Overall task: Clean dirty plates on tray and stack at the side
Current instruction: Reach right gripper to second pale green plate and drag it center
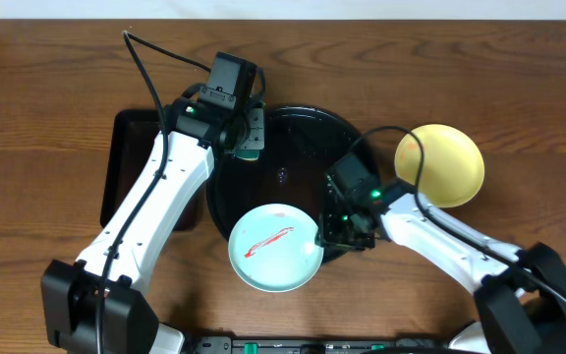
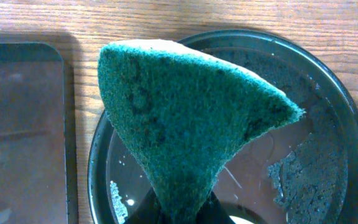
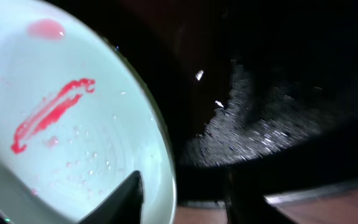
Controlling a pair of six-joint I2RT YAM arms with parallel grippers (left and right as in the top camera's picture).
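Note:
A pale blue dirty plate [image 1: 275, 248] with a red smear lies at the front edge of the round black tray [image 1: 303, 133]. A yellow plate [image 1: 440, 164] sits on the table to the tray's right, showing no smear from above. My left gripper [image 1: 249, 138] hovers over the tray's back left, shut on a green sponge [image 2: 191, 118]. My right gripper [image 1: 337, 236] is at the blue plate's right rim. In the right wrist view its jaws [image 3: 182, 186] straddle the rim of the plate [image 3: 73, 143], one finger [image 3: 126, 199] over the plate, the other outside, still apart.
A smaller rectangular black tray [image 1: 131, 167] lies left of the round tray, partly under my left arm. The round tray's floor [image 2: 328, 155] is wet with patches of foam. Bare wooden table surrounds both trays.

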